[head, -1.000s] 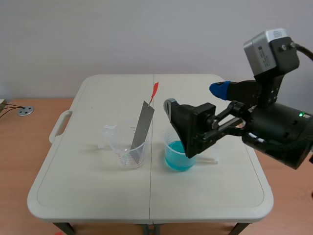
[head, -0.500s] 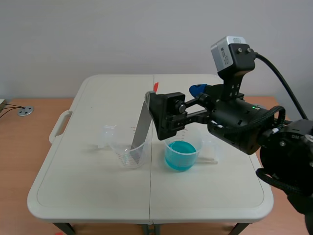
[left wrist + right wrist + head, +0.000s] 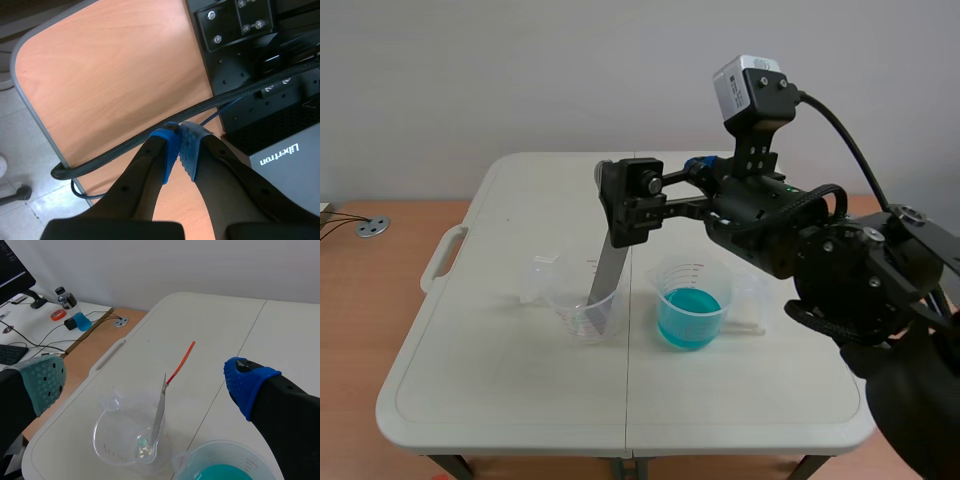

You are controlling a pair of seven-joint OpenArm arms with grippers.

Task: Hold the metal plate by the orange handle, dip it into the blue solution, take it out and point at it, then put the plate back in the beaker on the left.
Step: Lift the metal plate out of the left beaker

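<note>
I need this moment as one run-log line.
right hand: open, orange handle ahead, ungripped | grey metal plate: leaning in clear plastic beaker | blue solution beaker: untouched | left hand: shut

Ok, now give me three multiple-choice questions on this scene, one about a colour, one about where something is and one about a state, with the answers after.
1. What colour is the handle on the metal plate? A green; B orange; C black.
2. Where is the metal plate? A lying flat; B standing tilted in the clear beaker; C hanging in the air from a gripper.
3. How does the right gripper stand? A open; B shut on the plate; C shut on nothing.
Answers: 1 B, the thin strip at the plate's top is orange-red. 2 B, its lower end sits inside the beaker. 3 A, in the right wrist view its two pads are wide apart with nothing pressed between them.
</note>
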